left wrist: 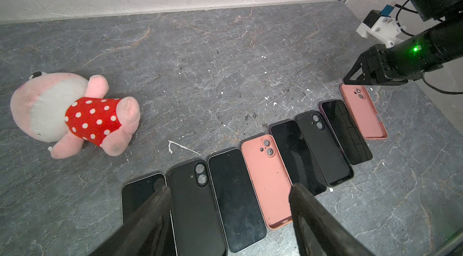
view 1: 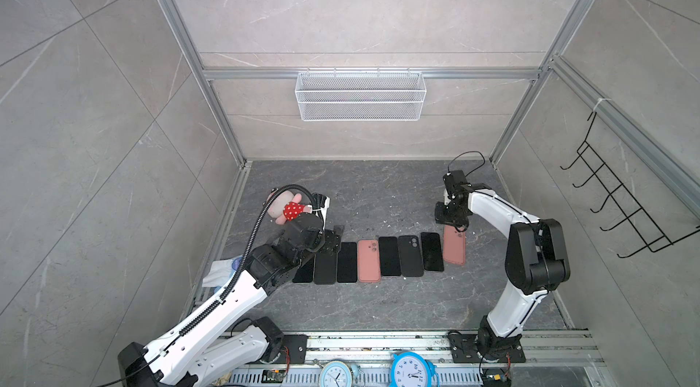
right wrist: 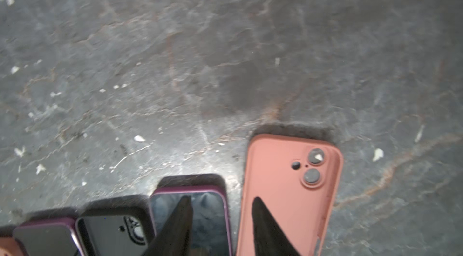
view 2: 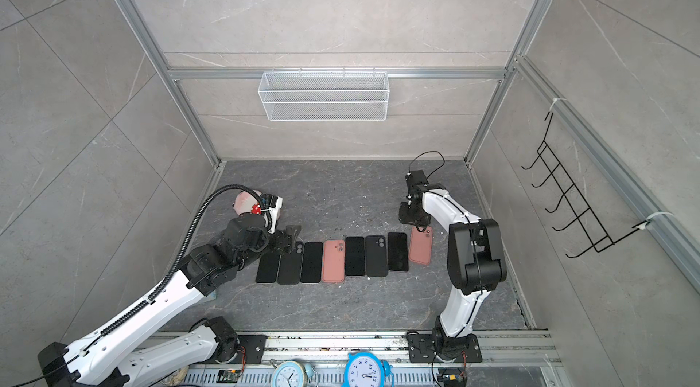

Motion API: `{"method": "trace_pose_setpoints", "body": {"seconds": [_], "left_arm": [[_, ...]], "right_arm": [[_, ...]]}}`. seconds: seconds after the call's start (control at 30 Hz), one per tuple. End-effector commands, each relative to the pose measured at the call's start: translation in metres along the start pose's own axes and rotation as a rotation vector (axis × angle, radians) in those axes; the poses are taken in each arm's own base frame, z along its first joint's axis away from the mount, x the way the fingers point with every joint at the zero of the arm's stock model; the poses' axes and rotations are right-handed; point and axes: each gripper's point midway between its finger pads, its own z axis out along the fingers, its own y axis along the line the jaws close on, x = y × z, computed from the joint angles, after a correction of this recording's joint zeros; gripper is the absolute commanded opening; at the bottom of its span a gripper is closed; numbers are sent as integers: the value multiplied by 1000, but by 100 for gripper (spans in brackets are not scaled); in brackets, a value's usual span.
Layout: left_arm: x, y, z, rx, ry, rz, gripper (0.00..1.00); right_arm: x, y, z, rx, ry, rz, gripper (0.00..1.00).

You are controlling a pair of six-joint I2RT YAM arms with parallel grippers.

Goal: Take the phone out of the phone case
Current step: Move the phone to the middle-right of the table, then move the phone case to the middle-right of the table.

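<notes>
Phone case [view 1: 454, 248], pink and hollow side up, lies flat on the desk [view 1: 378, 195] at the row's right end, long axis front to back, camera holes toward the back wall. Just left, parallel, the phone [view 1: 432, 251], screen up. Right end effector [right wrist: 221, 198] hovers over both, fingers apart, empty. Left end effector [left wrist: 229, 187] gapes wide. The right wrist view crops their near ends.

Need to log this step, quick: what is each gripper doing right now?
Left gripper: open, holding nothing.
Right gripper: open, holding nothing, near the pink case.
</notes>
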Motion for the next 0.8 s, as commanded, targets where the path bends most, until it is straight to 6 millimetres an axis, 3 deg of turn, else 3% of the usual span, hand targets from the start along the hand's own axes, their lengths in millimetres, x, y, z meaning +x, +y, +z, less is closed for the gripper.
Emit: {"method": "trace_pose_setpoints", "body": {"seconds": [0.0, 0.27, 0.47, 0.77], "left_arm": [[-3, 3, -6, -2, -23, -5, 76], [-2, 2, -6, 6, -22, -10, 76], [-1, 2, -8, 12, -30, -17, 76], [-4, 3, -11, 14, -45, -22, 76]], "right_arm": [[25, -14, -2, 41, 48, 49, 40], [82, -29, 10, 52, 110, 126, 29], [103, -32, 14, 40, 136, 148, 19], [130, -38, 10, 64, 156, 141, 15]]}}
